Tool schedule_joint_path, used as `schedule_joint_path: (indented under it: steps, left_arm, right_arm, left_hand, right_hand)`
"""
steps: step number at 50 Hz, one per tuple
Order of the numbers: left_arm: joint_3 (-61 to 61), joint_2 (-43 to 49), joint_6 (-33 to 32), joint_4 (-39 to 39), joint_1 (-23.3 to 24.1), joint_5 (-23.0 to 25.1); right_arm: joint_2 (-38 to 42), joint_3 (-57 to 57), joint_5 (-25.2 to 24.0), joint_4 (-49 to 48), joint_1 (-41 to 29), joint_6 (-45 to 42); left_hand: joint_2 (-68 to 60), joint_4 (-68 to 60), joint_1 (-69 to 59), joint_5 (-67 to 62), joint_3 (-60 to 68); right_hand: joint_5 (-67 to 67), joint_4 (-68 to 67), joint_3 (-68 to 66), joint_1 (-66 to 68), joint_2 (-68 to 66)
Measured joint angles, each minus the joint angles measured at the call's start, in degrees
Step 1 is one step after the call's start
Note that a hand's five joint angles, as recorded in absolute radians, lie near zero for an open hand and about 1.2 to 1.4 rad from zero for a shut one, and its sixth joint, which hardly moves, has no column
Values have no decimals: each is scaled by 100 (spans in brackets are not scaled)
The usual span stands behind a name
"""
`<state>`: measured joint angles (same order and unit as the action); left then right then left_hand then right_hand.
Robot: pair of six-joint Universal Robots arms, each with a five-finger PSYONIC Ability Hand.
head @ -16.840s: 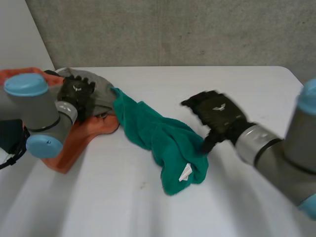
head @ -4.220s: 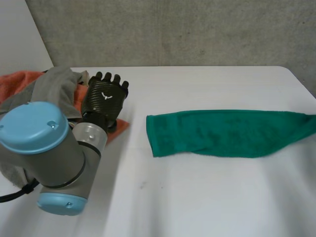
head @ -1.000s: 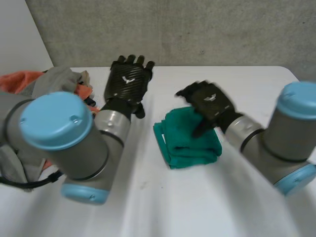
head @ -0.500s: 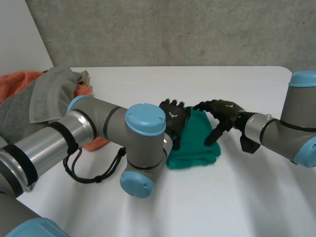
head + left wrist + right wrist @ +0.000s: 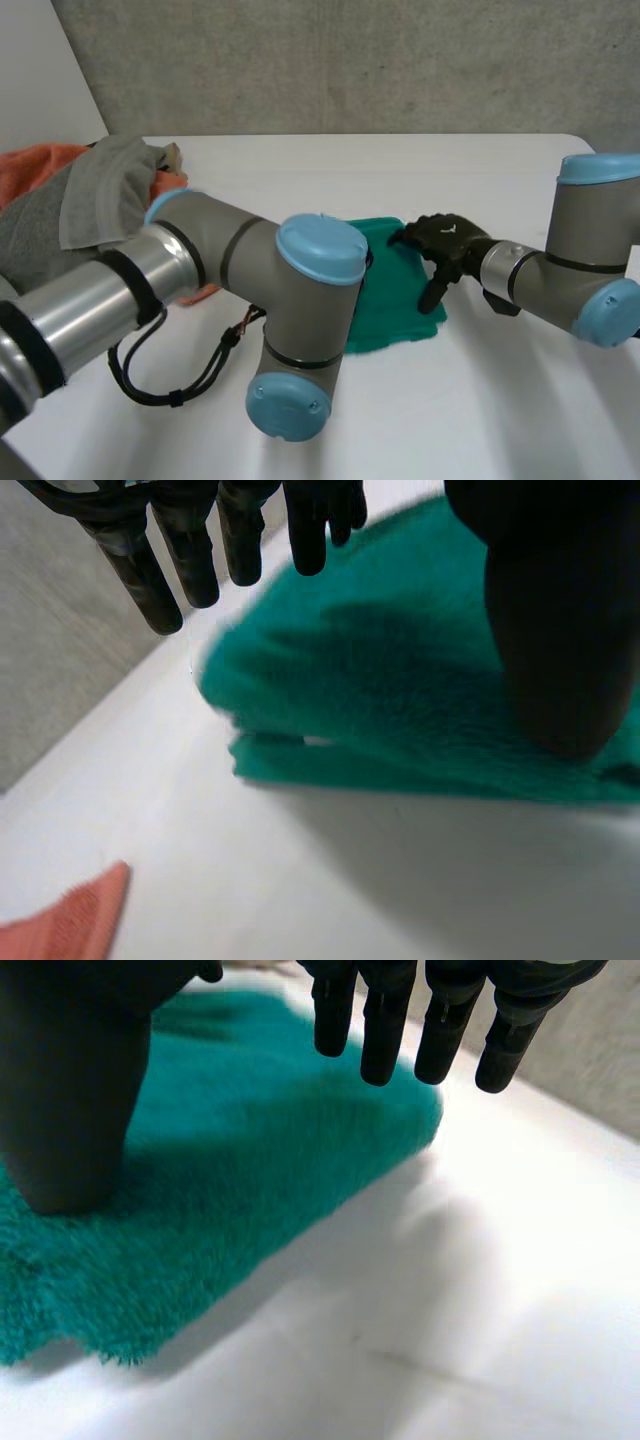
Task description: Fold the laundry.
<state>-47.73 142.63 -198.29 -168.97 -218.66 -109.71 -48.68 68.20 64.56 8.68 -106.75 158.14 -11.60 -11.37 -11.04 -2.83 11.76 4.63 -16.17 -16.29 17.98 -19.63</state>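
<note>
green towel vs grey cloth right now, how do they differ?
The green towel is folded into a flat, compact stack mid-table; the grey cloth lies crumpled at the table's left edge. The green towel has the left hand and right hand on it; the grey cloth is untouched, draped over an orange cloth. Both lie on the white table.

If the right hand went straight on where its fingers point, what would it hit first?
Most likely the towel: the right hand has its fingers angled down over it, thumb resting on it. Depth is unclear.
</note>
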Motion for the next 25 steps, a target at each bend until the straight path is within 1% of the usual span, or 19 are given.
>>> schedule_joint_path:
  steps: [5, 6, 8, 9, 10, 13, 16, 17, 20, 25]
  left_arm:
    - [-242, -584, 2, -24, -23, 125]
    - [-360, -818, 1, -54, -53, 219]
    - [-452, -978, 2, -80, -83, 309]
    - [-622, -1232, 6, -112, -148, 487]
    - [-731, -1373, 14, -127, -191, 604]
    - [-1032, -1720, 60, -166, -331, 945]
    - [-1301, -1977, 157, -189, -462, 1266]
    - [-1479, -2129, 261, -200, -550, 1491]
    - [-1758, -2342, 494, -222, -699, 1876]
    - [-2085, -2558, 846, -256, -900, 2327]
  right_arm:
    - [-691, 596, 317, -554, 7, 420]
    - [-932, 847, 505, -790, 31, 685]
    - [-1092, 1037, 646, -952, 64, 899]
    - [-1324, 1345, 877, -1180, 152, 1261]
    - [-1429, 1507, 980, -1276, 210, 1453]
    - [-1599, 1867, 1138, -1424, 371, 1871]
    - [-1676, 2197, 1140, -1491, 511, 2220]
    - [-1685, 2369, 1070, -1511, 573, 2390]
    - [-1617, 2558, 897, -1525, 622, 2582]
    - [-1323, 2645, 617, -1542, 604, 2816]
  left_hand:
    - [0, 0, 0, 0, -1]
    - [1, 0, 0, 0, -3]
    - [1, 0, 0, 0, -5]
    - [1, 0, 0, 0, -9]
    - [2, 0, 0, 0, -12]
    - [7, 0, 0, 0, -12]
    - [7, 0, 0, 0, -12]
    - [7, 0, 0, 0, -12]
    - [6, 0, 0, 0, -12]
    - [2, 0, 0, 0, -12]
  right_hand:
    - [-1, 0, 0, 0, 0]
    - [-11, 0, 0, 0, 28]
    - [-53, 17, 17, -22, 205]
    - [-138, 155, 168, -229, 495]
    - [-153, 223, 226, -292, 557]
    - [-166, 286, 297, -330, 601]
    - [-166, 286, 294, -330, 601]
    - [-166, 286, 294, -330, 601]
    - [-167, 287, 294, -331, 601]
    - [-167, 287, 294, -330, 601]
